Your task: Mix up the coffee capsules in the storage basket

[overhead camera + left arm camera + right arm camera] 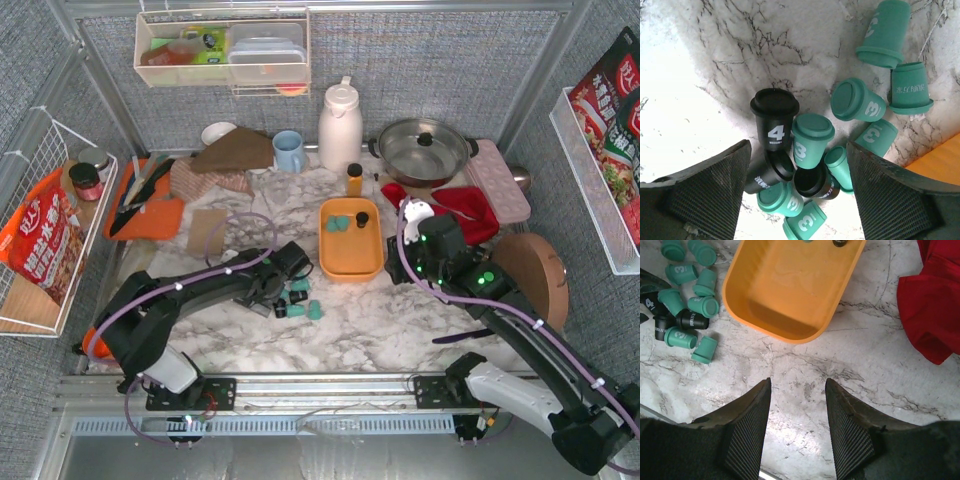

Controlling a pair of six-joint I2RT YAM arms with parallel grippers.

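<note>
While the left gripper point(797, 150) and right gripper point(797, 386) gape empty, the storage basket point(350, 256) lies lengthwise front-to-back.

Top view high, facing down on whole table point(370, 320), wrist views close, downward, sharing coffee capsules point(812, 142), storage basket point(790, 282).

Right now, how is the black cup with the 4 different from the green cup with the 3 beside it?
Colour: the black capsule is black, the green capsule teal. Number: the black capsule shows a white 4, the green capsule a white 3. Both share one lidded cup shape and lie on the table outside the storage basket.
</note>
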